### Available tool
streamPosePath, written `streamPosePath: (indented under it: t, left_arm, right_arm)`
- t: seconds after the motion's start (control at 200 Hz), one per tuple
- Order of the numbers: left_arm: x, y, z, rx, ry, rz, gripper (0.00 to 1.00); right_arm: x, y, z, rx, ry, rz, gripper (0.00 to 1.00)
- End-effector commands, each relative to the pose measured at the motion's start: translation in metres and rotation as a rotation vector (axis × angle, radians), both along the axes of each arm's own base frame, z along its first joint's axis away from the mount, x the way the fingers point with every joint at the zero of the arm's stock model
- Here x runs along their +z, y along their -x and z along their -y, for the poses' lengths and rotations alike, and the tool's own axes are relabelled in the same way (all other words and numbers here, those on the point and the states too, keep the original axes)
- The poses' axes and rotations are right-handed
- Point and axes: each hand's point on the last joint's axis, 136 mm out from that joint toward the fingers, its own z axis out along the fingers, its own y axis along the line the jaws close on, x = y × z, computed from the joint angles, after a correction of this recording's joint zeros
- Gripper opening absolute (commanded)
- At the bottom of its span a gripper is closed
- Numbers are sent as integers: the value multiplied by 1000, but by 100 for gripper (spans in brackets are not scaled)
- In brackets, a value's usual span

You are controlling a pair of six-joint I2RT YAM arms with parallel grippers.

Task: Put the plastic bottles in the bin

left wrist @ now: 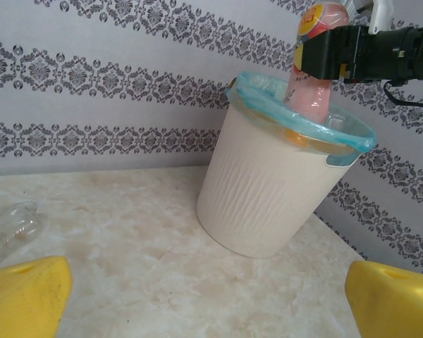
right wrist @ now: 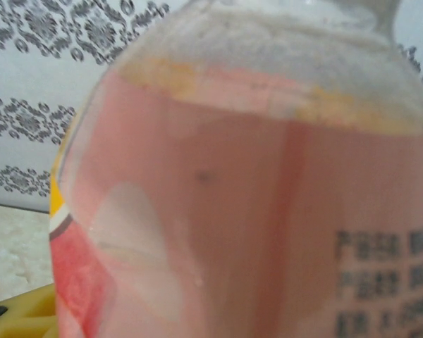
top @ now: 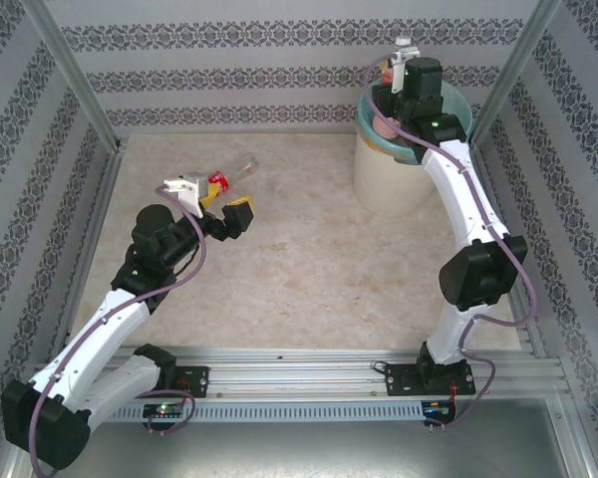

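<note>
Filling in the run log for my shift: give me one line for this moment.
right gripper: shut on pink bottle, over bin | left gripper: open, over table

The bin (left wrist: 268, 204) is showing cream-white, vertically ribbed walls, and its bag liner (left wrist: 250, 95) is showing light turquoise. The pink-labelled bottle (right wrist: 254, 197) is carrying yellow and red patches and dark print on its pale pink. The fingers (left wrist: 28, 296) of the left gripper (left wrist: 210, 303) are showing bright yellow. The table (left wrist: 141, 246) is showing beige marbling. The walls (left wrist: 92, 77) are carrying bands of dark damask ornament on pale grey. Another bottle (top: 219, 180) is wearing a red label.
</note>
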Motion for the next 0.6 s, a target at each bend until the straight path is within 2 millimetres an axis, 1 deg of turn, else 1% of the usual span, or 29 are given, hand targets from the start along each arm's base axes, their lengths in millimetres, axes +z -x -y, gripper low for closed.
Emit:
streamPosePath:
  t: [0.0,0.14,0.26,0.335,0.375,0.415,0.475,0.535,0.595]
  left_arm:
    - [8,1,-2,17,3,14,99]
    - [7,-2,-2,20,-5,7,99]
    - [5,-4,-2,25,-10,0,99]
    - [5,-5,-2,29,-6,-2,99]
    - [3,-6,-2,29,-2,-7,99]
    - [3,-5,-2,28,1,-8,99]
    - [2,-6,-2,31,4,-12,99]
    - [0,-5,-2,29,3,-18,99]
    - [0,-5,-3,34,2,-21,99]
  right_arm:
    - [-6,1,11,-37,-23,-56,41]
    - [-36,3,17,-45,-44,-166,42]
    - [-57,5,20,-47,-70,-252,44]
    - [-70,4,27,-68,-81,-306,46]
    - [-74,3,30,-75,-86,-326,47]
    - [-74,1,31,-80,-87,-331,50]
    - [-65,0,30,-83,-91,-320,60]
    - [-45,0,27,-79,-95,-279,72]
    - [-18,1,21,-73,-82,-210,77]
